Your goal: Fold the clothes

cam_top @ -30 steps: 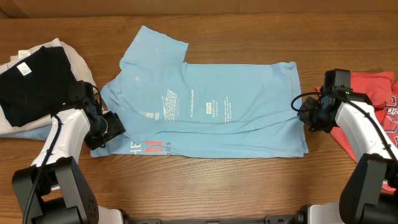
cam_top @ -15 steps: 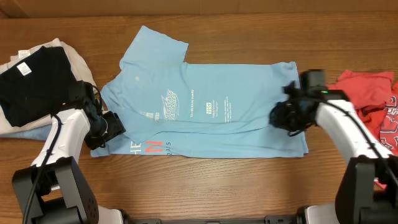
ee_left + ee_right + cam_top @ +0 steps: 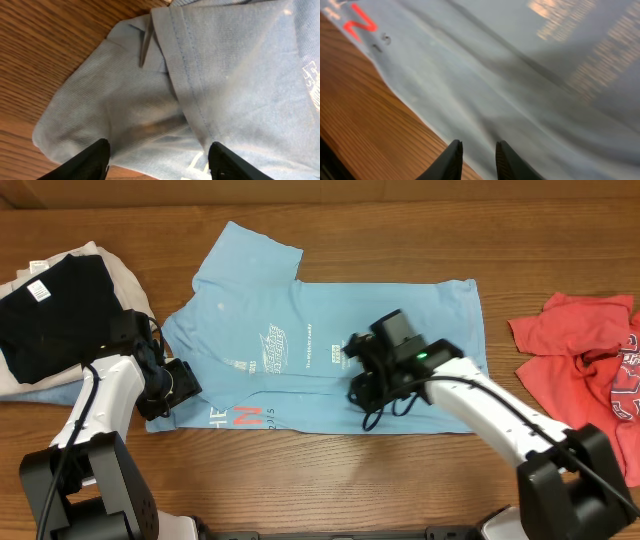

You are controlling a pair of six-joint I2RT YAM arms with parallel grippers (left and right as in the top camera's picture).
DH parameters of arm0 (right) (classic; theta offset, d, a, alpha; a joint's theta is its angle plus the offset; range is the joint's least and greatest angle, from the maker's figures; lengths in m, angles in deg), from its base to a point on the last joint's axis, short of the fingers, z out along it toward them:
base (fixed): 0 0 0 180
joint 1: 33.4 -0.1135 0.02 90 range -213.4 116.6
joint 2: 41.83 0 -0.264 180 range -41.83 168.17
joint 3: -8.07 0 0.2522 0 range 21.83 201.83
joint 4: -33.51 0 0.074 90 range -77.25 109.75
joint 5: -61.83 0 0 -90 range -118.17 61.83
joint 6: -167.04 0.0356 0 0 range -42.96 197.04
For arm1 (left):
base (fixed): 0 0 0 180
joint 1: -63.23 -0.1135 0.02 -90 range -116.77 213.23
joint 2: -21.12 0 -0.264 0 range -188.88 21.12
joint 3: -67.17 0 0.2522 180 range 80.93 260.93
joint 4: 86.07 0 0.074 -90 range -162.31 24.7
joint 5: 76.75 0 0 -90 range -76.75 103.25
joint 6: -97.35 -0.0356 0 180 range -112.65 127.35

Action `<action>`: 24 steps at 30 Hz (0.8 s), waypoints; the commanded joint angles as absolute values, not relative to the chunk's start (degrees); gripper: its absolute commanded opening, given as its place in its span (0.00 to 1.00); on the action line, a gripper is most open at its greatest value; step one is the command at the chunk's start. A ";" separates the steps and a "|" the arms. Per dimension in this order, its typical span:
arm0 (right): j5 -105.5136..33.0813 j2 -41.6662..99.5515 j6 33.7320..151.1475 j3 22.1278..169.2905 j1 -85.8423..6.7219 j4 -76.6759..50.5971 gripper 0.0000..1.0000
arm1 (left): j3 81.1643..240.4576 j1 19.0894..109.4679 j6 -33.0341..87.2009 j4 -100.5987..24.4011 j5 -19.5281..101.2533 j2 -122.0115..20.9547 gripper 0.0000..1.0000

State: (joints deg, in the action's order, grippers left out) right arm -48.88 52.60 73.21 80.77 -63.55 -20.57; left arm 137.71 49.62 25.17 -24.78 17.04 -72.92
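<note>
While the blue shirt (image 3: 400, 320) lies spread sideways across the table (image 3: 300, 480), we've got the left arm parked at its near edge and the right one moving in. The left gripper (image 3: 162, 161) hangs wide open over a bunched corner at the shirt's left end, with nothing in it. The right gripper (image 3: 476, 160) is moving low over the near middle, just by the hem. Its fingers are only a slit apart, and nothing's pinched as far as we can tell (that view's blurry).

Further back the body looks mostly flat with a few creases, and one sleeve (image 3: 250, 252) pokes out at the far left. The red shirt (image 3: 575, 345) is crumpled off to the right, well apart, looking untouched.

Our guess is we're lining up a fold on the blue one. Next both grippers need to clamp the near edge and carry it toward the far side together, or it'll skew.
</note>
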 commanded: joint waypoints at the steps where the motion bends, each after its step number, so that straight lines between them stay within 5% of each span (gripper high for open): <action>1: -49.12 55.12 72.09 81.56 -66.46 -19.28 0.28 | 138.80 49.38 23.75 -25.06 19.20 -71.98 0.65; 24: -45.21 65.98 72.75 89.84 -61.69 -23.67 0.31 | 138.80 51.33 23.62 -27.12 21.87 -71.98 0.66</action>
